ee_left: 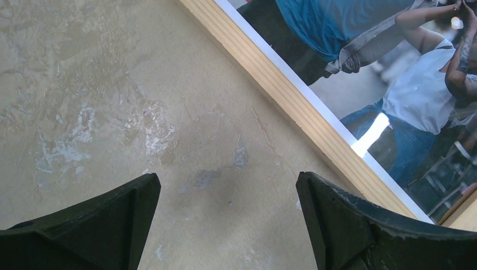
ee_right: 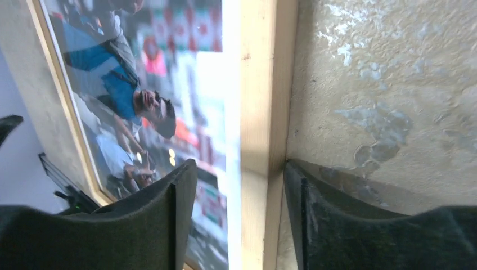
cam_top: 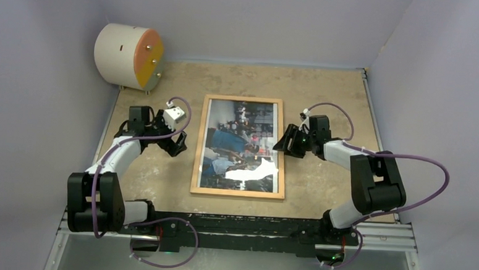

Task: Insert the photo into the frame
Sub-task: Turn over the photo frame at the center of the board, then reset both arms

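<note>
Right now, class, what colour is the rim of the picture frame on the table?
Pale, light-wood tan. The frame shows best in the left wrist view.

Photo [cam_top: 241, 144] lies in frame [cam_top: 236, 193], flat at centre of surface [cam_top: 325, 96]; drum [cam_top: 126, 56] at far-left corner; left fingers [ee_left: 84, 230] left of frame, apart; right fingers [ee_right: 152, 225] straddle its right rail.

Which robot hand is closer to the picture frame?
Right. The right gripper is open, astride the right rail of the frame. The left gripper hangs open over the table, off the frame's left side, not touching it.
</note>
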You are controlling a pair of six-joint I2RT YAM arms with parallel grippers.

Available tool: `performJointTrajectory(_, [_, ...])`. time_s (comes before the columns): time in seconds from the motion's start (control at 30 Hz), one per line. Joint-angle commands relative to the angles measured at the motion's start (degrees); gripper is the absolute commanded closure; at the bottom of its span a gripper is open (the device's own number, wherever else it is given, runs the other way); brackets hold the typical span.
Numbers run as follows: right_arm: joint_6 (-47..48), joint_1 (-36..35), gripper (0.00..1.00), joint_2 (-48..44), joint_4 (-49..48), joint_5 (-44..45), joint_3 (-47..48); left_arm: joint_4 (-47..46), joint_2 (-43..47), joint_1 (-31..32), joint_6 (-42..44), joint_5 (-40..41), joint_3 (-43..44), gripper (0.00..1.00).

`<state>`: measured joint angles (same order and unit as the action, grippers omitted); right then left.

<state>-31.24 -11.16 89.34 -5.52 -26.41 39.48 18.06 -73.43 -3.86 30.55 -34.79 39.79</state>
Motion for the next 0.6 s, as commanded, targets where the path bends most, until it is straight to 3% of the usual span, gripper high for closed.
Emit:
performJointTrajectory(0.0, [1.91, 0.96, 0.12, -3.48, -1.55, 0.96, 0.00, -3.14, 1.96, -0.54, -1.59, -1.38, -1.22, 0.00])
performJointTrajectory(0.03, [1.91, 1.29, 0.02, -3.81, -1.30, 0.71, 0.09, -3.50, 2.05, -0.49, -1.55, -1.66, -1.49, 0.00])
performJointTrajectory(0.2, [2.32, 3.39, 0.01, -8.81, 1.10, 6.39, 0.68, -6.86, 1.58, -0.55, -4.40, -0.30, -2.44, 0.00])
performJointTrajectory(0.37, [0.48, 3.45, 0.01, -25.27, 1.47, 36.50, -3.25, -21.17, 2.25, -0.54, -15.12, 7.61, -6.97, 0.00])
performJointTrajectory(0.4, [-0.12, 3.44, 0.01, -29.63, -0.80, 42.66, -5.86, -25.67, 2.45, -0.50, -17.65, 10.60, -8.52, 0.00])
performJointTrajectory(0.5, [1.45, 3.42, 0.01, -39.41, -24.05, 54.29, -18.25, -38.62, 2.53, -0.45, -26.50, 22.51, -12.92, 0.00])
performJointTrajectory(0.57, [3.63, 3.42, 0.01, -41.67, -36.98, 59.95, -25.79, -44.09, 2.26, -0.45, -27.06, 25.69, -14.72, 0.00])
